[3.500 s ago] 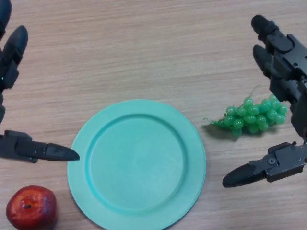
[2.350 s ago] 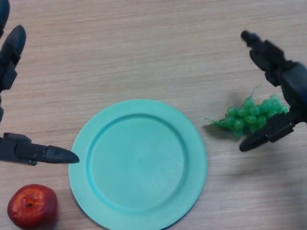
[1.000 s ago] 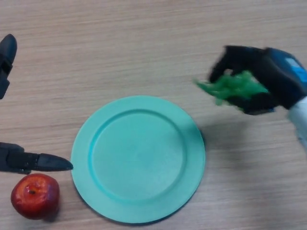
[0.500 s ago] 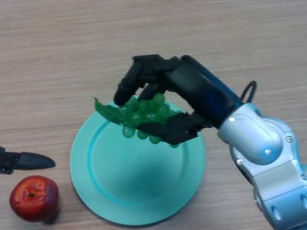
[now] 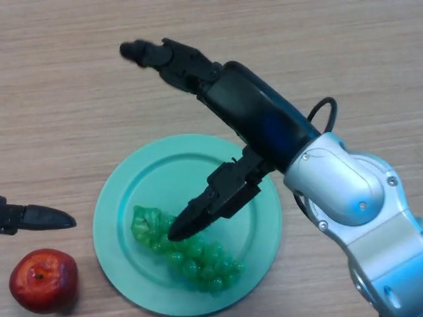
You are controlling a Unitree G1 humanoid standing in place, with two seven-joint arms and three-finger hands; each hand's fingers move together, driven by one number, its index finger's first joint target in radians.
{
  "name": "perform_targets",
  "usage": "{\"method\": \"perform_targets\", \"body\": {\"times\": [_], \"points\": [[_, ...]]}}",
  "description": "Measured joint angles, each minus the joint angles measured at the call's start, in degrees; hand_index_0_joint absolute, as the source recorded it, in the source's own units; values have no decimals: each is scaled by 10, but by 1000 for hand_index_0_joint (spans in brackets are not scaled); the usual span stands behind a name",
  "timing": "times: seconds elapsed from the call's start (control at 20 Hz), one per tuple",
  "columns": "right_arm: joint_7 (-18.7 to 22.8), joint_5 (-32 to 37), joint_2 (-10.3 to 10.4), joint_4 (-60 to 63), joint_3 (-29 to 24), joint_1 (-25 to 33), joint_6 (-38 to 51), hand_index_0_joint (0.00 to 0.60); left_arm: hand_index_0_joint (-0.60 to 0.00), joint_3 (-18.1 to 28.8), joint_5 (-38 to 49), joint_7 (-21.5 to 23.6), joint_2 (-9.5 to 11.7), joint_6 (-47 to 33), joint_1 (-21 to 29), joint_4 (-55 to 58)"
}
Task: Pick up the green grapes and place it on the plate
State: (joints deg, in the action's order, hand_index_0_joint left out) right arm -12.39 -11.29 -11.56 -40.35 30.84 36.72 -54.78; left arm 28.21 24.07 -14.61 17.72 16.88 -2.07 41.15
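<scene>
The bunch of green grapes (image 5: pixel 188 254) lies on the lower part of the teal plate (image 5: pixel 158 172), free of any grip. My right hand (image 5: pixel 231 99) reaches over the plate from the right with its fingers spread straight. Its fingers (image 5: pixel 165 56) stretch past the plate's far rim, and its thumb (image 5: pixel 208 205) points down just above the grapes. At the left edge only a fingertip of my left hand (image 5: pixel 33 216) shows, beside the plate.
A red apple (image 5: pixel 41 279) sits at the bottom left, just left of the plate and below my left hand. My silver right forearm (image 5: pixel 357 211) crosses the lower right of the wooden table (image 5: pixel 79 99).
My right hand carried the grapes from the table's right side over the plate and let them go. The grapes now rest on the plate, and the hand has opened wide.
</scene>
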Motion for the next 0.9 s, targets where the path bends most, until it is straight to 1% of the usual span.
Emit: {"method": "perform_targets", "body": {"times": [0.05,0.15,0.25,0.3,0.35,0.4,0.45,0.55,0.65,0.8,0.85,0.9], "points": [[0,5,0,-12,-10,-1,0,0,0,0,0,0,0,0,0,10],[0,29,1,-52,-69,-20,0,0,0,-3,0,0,0,2,3,34],[25,95,3,-96,-159,-67,1,0,0,-5,1,0,0,11,2,45],[31,105,3,-110,-205,-103,23,0,0,-7,0,0,0,15,1,46],[26,110,2,-112,-238,-138,60,0,0,-8,0,0,-2,21,-2,53],[11,110,-3,-109,-272,-187,114,0,0,-14,0,0,-5,21,-5,57],[0,112,-8,-105,-290,-219,149,0,0,-19,-3,0,-10,21,-7,59],[-3,132,-11,-107,-305,-258,157,0,0,-31,-7,-9,-14,25,-6,63],[1,137,-13,-119,-301,-285,158,0,0,-30,-7,-9,-13,26,3,64],[35,137,-12,-157,-287,-291,157,0,0,-30,-11,-3,-9,37,8,71],[40,139,-12,-165,-281,-291,157,0,0,-30,-12,-3,-9,40,10,71],[49,154,-12,-165,-270,-291,157,0,0,-30,-12,-1,-8,42,13,72]]}}
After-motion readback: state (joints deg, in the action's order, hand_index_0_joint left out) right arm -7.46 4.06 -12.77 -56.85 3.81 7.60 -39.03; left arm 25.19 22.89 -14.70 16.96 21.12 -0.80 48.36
